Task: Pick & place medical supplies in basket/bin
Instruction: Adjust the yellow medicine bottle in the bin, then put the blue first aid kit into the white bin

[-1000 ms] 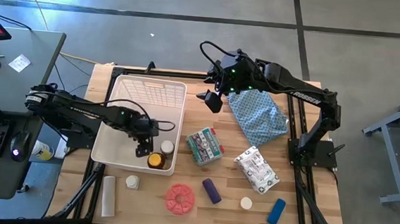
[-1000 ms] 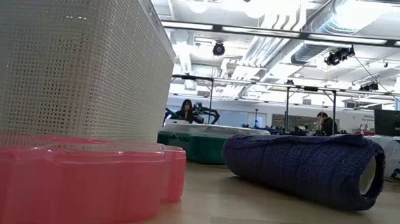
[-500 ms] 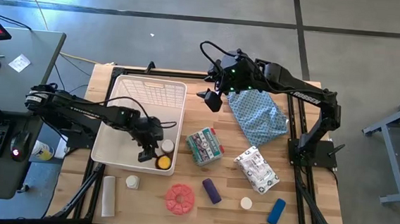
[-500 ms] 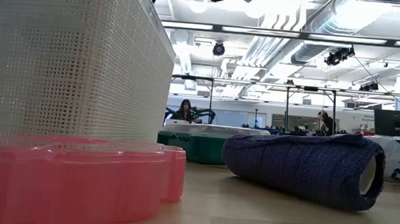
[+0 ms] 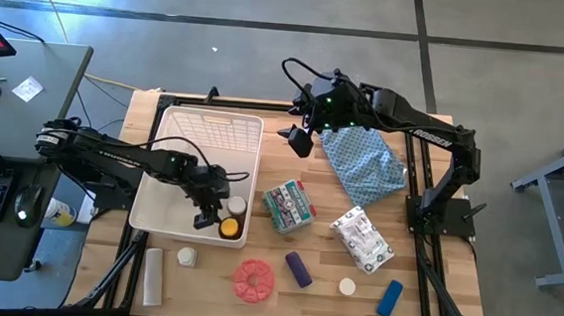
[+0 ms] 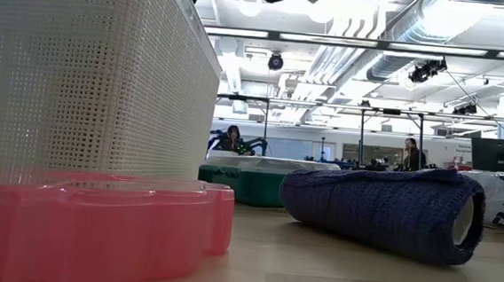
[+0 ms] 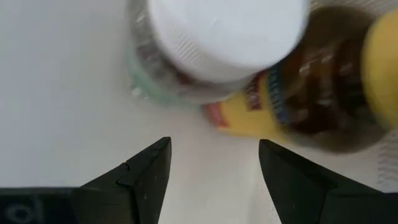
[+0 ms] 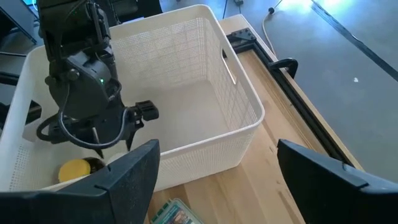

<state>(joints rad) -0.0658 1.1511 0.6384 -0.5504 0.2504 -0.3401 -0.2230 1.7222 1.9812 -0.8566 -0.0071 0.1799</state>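
White bin (image 5: 176, 176) | L gripper (image 7: 212, 171) spread, empty, over amber bottle (image 7: 311, 102) | R gripper (image 8: 214, 168) spread, empty

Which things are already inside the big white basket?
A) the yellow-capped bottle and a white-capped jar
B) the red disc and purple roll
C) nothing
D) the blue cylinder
A: the yellow-capped bottle and a white-capped jar lie in the basket's corner, under the open left gripper.

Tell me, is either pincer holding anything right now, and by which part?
Nothing is held. The left pincer is open inside the bin above the amber bottle; the right pincer is open, empty.
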